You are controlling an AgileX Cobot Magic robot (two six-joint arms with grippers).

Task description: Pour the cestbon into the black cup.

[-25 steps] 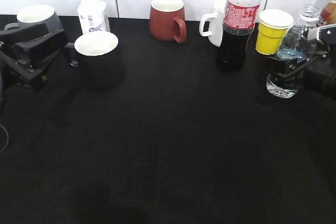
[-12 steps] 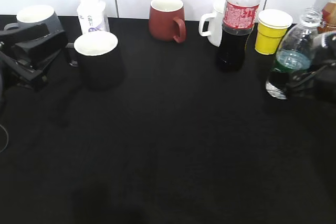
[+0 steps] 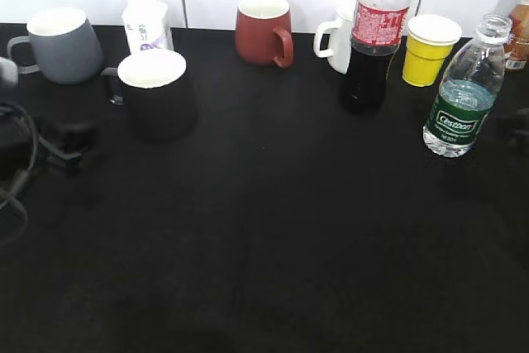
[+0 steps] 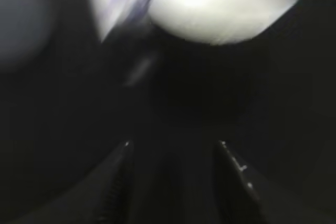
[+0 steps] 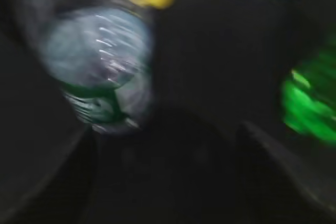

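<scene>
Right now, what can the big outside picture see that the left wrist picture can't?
Only the outside view shows the Cestbon bottle standing alone at the right, the cola bottle, yellow cup and red mug. Both views show the left hand, open with nothing in it. Both show the black cup with its white inside.

Green-labelled cestbon, glossy black cup, white inside
</scene>
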